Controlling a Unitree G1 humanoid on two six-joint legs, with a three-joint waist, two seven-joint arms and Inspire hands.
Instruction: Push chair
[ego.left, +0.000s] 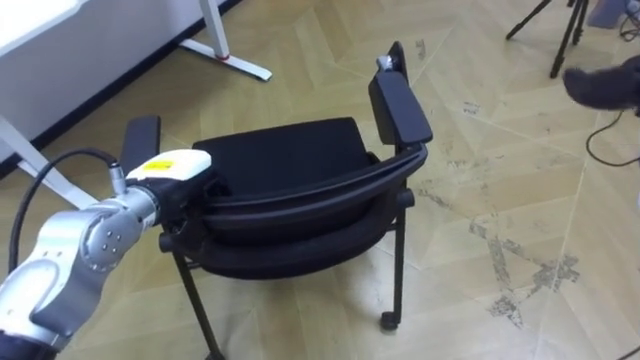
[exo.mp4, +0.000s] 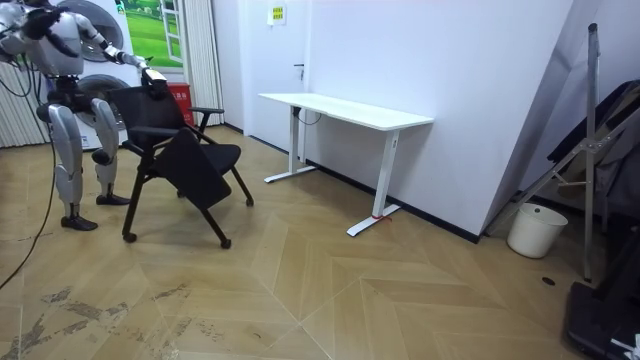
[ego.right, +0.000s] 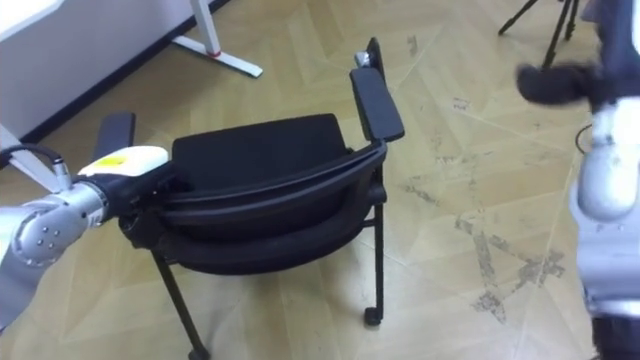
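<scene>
Nearest, at nine o'clock in the eye views, the left hand (ego.left: 172, 172) lies on the left end of the chair (ego.left: 290, 160) back's top rail (ego.left: 320, 192). Its dark fingers merge with the black frame, so whether they grip or merely press cannot be told. The rail is a smooth, curved black bar; beyond it, towards twelve o'clock, lies the matte padded seat, flanked by two flat oblong armrests (ego.left: 400, 105). Thin black tube legs end in small casters (ego.left: 388, 321), and the left legs are cut off at the lower edge. At two o'clock the right hand (ego.right: 555, 82) hangs in the air, well apart from the chair — a dark smear whose fingers cannot be made out. The floor (ego.left: 480, 150) is pale wood laid in herringbone, with scuffed grey patches at four o'clock. Farther off, at eleven o'clock, stands a white desk foot (ego.left: 230, 62); at one o'clock are dark tripod legs (ego.left: 560, 25). In the room view the robot stands behind the chair at the room view's left, with the white desk (exo.mp4: 345, 108) along the wall and a white bucket (exo.mp4: 535, 230) far to the right.
</scene>
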